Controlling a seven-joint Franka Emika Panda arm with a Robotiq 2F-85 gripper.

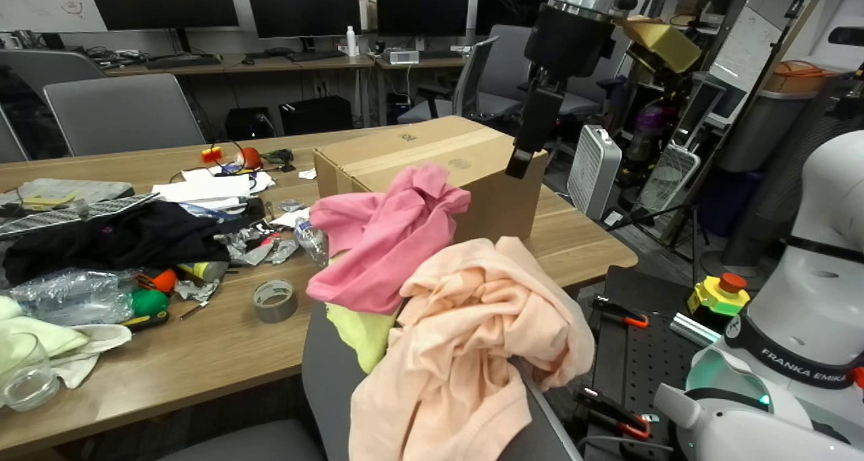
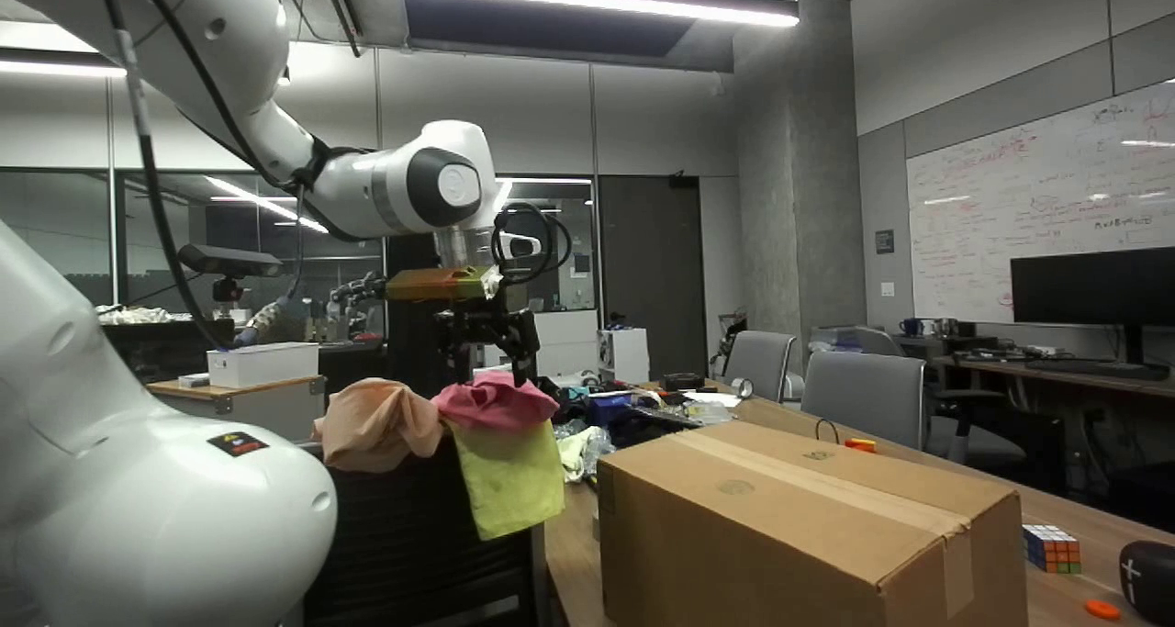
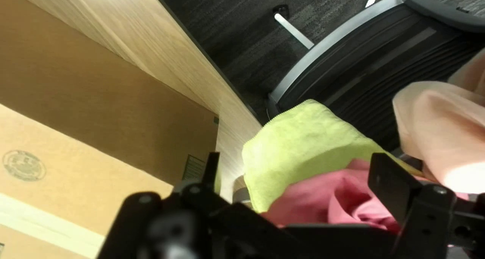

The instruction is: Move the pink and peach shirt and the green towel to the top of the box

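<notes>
Got pink shirt [image 1: 388, 245], peach shirt [image 1: 466, 339] & green towel [image 2: 509, 480] draped over chair back [image 1: 331, 380], prob. for easy reach. Should take pink 1st, bc lying on towel & likely pinning it. Holding nothing w/ tool [image 3: 295, 167], spread wide, prob. to straddle a fold. Have box [image 1: 432, 156] nearby on tabletop [image 1: 216, 346], likely for short carry.

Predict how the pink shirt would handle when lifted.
The pink shirt is probably floppy: it lies crumpled in soft folds. It is likely light for its bulk, being loosely bunched fabric. It may drag the green towel along, since it lies partly over it.
</notes>
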